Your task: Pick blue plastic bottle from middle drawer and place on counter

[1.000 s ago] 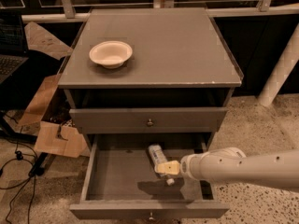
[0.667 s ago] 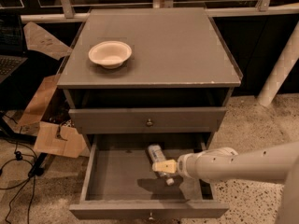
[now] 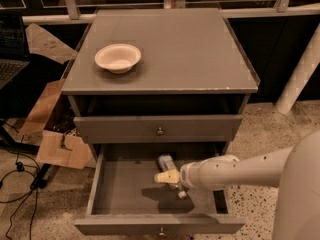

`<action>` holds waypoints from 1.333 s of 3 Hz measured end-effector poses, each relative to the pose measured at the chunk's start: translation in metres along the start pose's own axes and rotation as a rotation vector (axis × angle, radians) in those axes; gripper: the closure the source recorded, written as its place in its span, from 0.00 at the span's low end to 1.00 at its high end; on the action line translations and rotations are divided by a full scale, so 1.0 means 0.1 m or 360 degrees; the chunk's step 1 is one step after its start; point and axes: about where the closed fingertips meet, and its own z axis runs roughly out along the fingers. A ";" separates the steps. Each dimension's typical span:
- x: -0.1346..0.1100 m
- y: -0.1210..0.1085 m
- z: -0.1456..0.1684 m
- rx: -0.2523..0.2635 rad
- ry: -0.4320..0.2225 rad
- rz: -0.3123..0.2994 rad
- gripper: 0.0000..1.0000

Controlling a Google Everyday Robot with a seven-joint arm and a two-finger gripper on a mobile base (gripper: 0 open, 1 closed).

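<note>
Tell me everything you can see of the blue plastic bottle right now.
The blue plastic bottle is small, clear, pale bluish, lying on its side on the grey floor of the open middle drawer, right of centre. Its white end, likely the cap, points toward the drawer front. The gripper sits over its middle, hiding that part.

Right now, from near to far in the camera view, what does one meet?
Front of the open grey wooden drawer, robot's claw inside it, closed grey drawer front, shallow cream bowl on the matte-grey counter.
</note>
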 end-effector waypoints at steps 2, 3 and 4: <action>0.13 0.03 0.28 -0.0100 0.0092 -0.0017 0.00; 0.17 -0.02 0.47 -0.0156 0.0161 -0.0027 0.00; 0.22 -0.11 0.62 -0.0167 0.0196 0.0008 0.00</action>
